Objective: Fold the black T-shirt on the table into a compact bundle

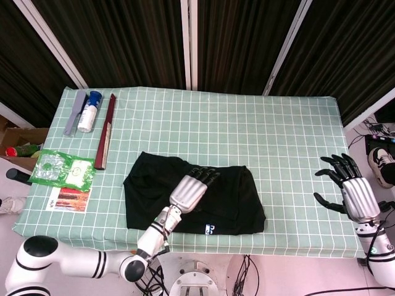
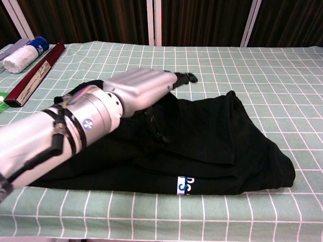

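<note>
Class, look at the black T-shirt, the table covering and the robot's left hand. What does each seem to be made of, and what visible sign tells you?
black T-shirt: soft matte fabric, likely cotton; it creases and folds.
table covering: green checked cloth or vinyl; unclear which.
left hand: silvery shell, metal or painted plastic, with dark fingers.

I count one black T-shirt (image 1: pixel 194 194), my two hands, left (image 1: pixel 191 188) and right (image 1: pixel 355 191), plus one spray can (image 1: pixel 88 111) upper left, one dark red strip (image 1: pixel 105 131).
</note>
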Tool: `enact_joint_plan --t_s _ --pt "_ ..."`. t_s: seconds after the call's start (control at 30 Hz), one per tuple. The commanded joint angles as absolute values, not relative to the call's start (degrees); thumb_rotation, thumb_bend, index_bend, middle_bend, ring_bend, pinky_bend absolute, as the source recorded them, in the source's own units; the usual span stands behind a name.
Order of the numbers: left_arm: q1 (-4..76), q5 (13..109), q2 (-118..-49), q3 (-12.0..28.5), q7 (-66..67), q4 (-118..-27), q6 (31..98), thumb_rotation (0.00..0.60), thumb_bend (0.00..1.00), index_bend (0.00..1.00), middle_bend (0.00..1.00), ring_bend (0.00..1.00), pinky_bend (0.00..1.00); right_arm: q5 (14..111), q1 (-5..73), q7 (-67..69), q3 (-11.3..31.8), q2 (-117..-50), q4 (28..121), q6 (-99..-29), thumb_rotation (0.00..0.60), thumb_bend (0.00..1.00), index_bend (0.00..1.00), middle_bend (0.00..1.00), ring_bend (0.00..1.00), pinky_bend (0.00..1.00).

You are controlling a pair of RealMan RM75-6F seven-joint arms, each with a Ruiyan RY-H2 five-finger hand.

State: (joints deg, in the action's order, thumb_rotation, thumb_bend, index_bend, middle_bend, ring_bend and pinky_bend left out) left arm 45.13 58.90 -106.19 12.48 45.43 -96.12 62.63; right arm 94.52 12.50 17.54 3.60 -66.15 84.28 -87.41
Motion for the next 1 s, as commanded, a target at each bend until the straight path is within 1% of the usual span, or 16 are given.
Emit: enact_joint_plan --t_s 0.03,0.13,0.2,0.23,0.27,0.3,0.37,0.43,0.47,0.5,0.57,0.77,1.0 --pt "38.2 66.5 -96.3 10.2 36.7 -104.9 70.1 0.6 0.06 0.06 0.07 0.07 0.17 95.5 13.0 17.2 3.4 -66.1 84.7 -87.2 0.6 0.18 0.42 0.19 0.1 0.11" --pt "33.8 68.3 -89.4 7.7 31.5 -107.5 72.9 0.6 0.05 0.06 0.09 0.08 0.18 96.8 13.8 16.9 3.1 -66.4 85.1 -86.8 0.6 0.21 0.42 0.19 0.1 0.11" --pt "31.3 68.8 -86.1 6.0 27.2 -107.2 73.6 0.6 0.05 0.07 0.13 0.12 0.18 97.4 14.4 16.5 3.2 -66.7 85.2 -86.3 0.6 0.24 0.42 0.19 0.1 0.11" --pt "30.4 68.9 -85.2 5.4 24.9 -106.7 73.6 0.6 0.07 0.09 0.15 0.13 0.18 97.5 14.7 16.5 3.3 -66.8 85.2 -86.1 0.6 0.25 0.42 0.2 0.1 0.11" --pt "29.6 69.1 -84.8 5.0 22.2 -106.0 73.5 0.568 0.11 0.1 0.18 0.16 0.19 97.5 15.0 16.4 3.3 -67.0 85.2 -85.9 0.6 0.28 0.42 0.2 0.1 0.11" --pt "28.7 69.6 -84.6 4.4 18.6 -104.9 73.2 0.523 0.14 0.11 0.19 0.17 0.2 97.5 15.3 16.4 3.5 -67.2 85.0 -85.5 0.6 0.3 0.42 0.2 0.1 0.11" --pt "27.7 71.1 -84.8 3.3 13.0 -103.2 72.1 0.333 0.24 0.12 0.22 0.22 0.21 97.3 15.8 16.4 3.7 -67.7 84.8 -85.1 0.6 0.34 0.42 0.2 0.1 0.11" --pt "26.9 74.0 -85.4 2.0 8.5 -101.0 71.7 0.222 0.32 0.13 0.25 0.24 0.21 97.3 16.4 16.4 3.8 -68.0 84.6 -84.5 0.6 0.37 0.42 0.2 0.1 0.11" --pt "26.6 75.2 -85.9 1.4 7.4 -100.0 71.9 0.192 0.35 0.13 0.26 0.25 0.21 97.3 16.7 16.4 3.8 -68.1 84.5 -84.1 0.6 0.4 0.42 0.2 0.1 0.11" --pt "26.1 76.6 -86.6 0.8 6.5 -99.0 72.3 0.18 0.36 0.13 0.27 0.26 0.21 97.2 17.0 16.3 3.8 -68.1 84.5 -83.7 0.6 0.43 0.42 0.2 0.1 0.11" --pt "25.4 78.4 -88.0 -0.3 6.7 -97.8 73.1 0.174 0.39 0.13 0.28 0.27 0.22 97.1 17.6 16.2 4.0 -67.9 84.8 -83.0 0.6 0.45 0.42 0.2 0.1 0.11" --pt "24.0 79.6 -91.5 -2.6 11.8 -96.4 73.0 0.171 0.39 0.13 0.29 0.31 0.23 97.0 18.4 15.6 4.3 -67.4 85.8 -82.6 0.6 0.46 0.42 0.2 0.1 0.11" --pt "22.5 78.2 -95.3 -2.2 17.5 -93.8 73.5 0.167 0.38 0.12 0.28 0.31 0.23 96.8 18.4 15.5 3.8 -67.5 85.9 -82.5 0.6 0.46 0.42 0.2 0.1 0.11"
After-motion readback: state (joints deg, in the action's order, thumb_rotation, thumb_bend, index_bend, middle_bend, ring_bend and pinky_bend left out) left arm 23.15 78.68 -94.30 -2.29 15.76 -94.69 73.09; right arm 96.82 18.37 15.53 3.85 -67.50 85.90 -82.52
